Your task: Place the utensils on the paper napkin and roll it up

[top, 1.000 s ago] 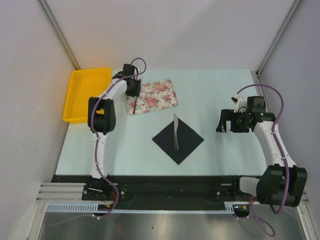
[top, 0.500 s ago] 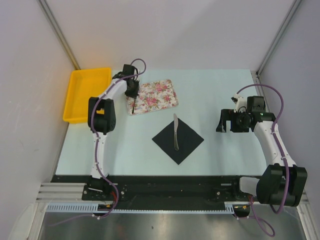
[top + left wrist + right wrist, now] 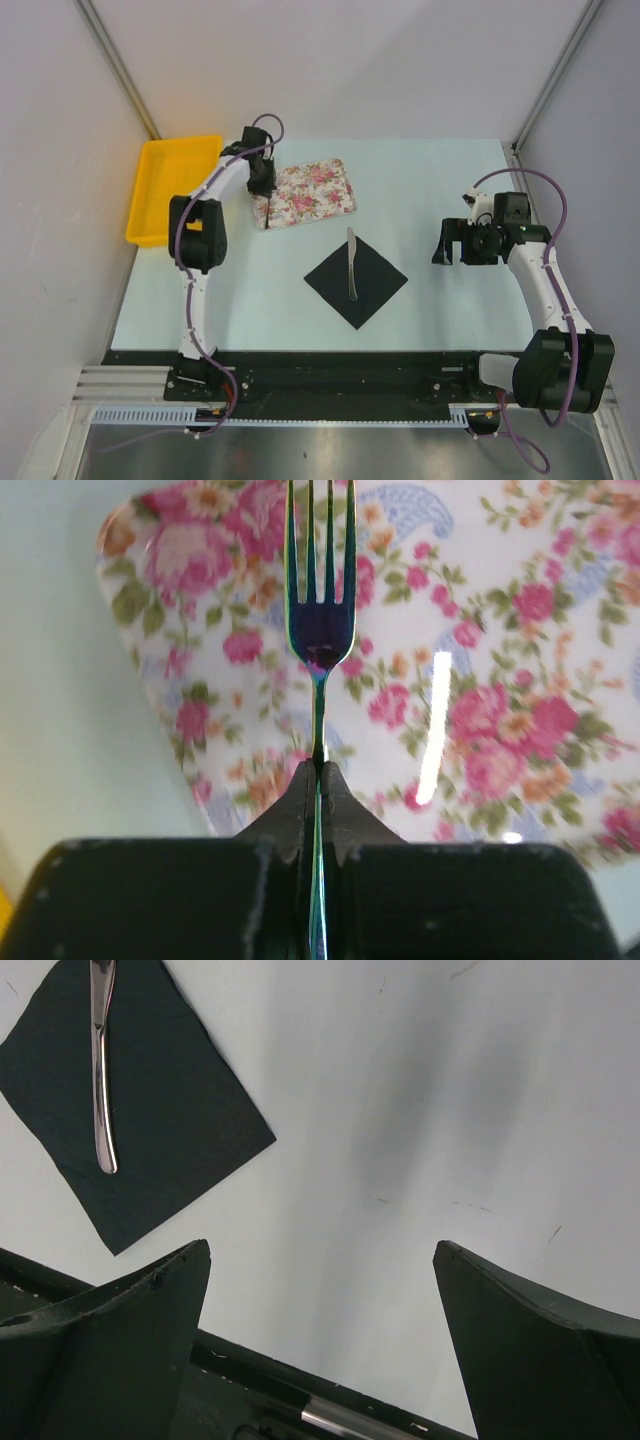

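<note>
Black paper napkin [image 3: 357, 280] is lying like a diamond at the middle of the pale surface [image 3: 430, 180] in the overhead view. A silvery knife [image 3: 351, 263] is resting on its upper half, with its far end reaching just past the napkin's 12 o'clock corner. At 11 o'clock from the napkin, the left tool [image 3: 266, 191] is hanging over the left end of the floral tray [image 3: 315, 190], pinching the fork [image 3: 269, 209]. A yellow bin [image 3: 172, 190] is sitting at 9 o'clock from the tray. The right tool [image 3: 458, 249] is hovering at 3 o'clock from the napkin, well apart from it.

In the left wrist view, the left tool [image 3: 318, 776] is clamping the fork's [image 3: 320, 630] thin neck, tines pointing to 12 o'clock over the tray [image 3: 500, 680]. Whether the tines are touching the tray cannot be told.

In the right wrist view, the right tool [image 3: 320, 1295] is standing spread wide, its fingers [image 3: 140, 1310] holding nothing over bare surface [image 3: 400, 1110]. The napkin [image 3: 170, 1130] and knife [image 3: 98, 1070] are lying at 10 o'clock.
</note>
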### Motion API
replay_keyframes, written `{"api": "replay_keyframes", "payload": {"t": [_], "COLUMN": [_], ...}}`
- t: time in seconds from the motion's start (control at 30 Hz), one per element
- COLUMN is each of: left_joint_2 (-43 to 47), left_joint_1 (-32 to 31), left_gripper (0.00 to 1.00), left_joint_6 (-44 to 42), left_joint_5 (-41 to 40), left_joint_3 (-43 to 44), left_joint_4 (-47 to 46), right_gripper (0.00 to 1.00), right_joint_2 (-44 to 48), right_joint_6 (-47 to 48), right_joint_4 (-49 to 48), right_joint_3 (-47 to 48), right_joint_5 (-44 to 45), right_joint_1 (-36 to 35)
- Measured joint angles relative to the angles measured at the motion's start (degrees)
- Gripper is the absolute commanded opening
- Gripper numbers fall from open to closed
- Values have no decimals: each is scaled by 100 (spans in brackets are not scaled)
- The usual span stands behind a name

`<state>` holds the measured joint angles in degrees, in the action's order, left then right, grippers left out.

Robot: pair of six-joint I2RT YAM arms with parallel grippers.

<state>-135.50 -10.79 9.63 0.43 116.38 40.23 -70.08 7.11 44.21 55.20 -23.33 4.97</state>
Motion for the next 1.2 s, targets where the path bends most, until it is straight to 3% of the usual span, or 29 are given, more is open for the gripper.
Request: {"api": "replay_keyframes", "payload": {"t": [0.23, 0.47, 0.77, 0.93, 1.2], "left_joint_2": [1657, 3482, 3587, 3401, 2234], "left_joint_1": [-262, -1250, -3047, -3578, -3694], "left_gripper": [0, 0, 0, 0, 0], "left_joint_6": [1259, 2457, 3440, 3762, 4098], "left_joint_5": [-20, 273, 249, -146, -699], "left_joint_3": [-756, -2839, -4234, -3945, -3139], "left_joint_4": [11, -389, -752, -868, -920], "right_gripper": [99, 100, 100, 100, 100], "right_joint_2": [4, 57, 118, 118, 114], "right_joint_6": [-2, -2, -4, -4, -28], "right_joint_4": [2, 2, 4, 4, 2], "right_joint_3": [0, 0, 0, 0, 0], "right_joint_5": [-4, -4, -2, 0, -7], "right_joint_1": [2, 2, 11, 39, 127]}}
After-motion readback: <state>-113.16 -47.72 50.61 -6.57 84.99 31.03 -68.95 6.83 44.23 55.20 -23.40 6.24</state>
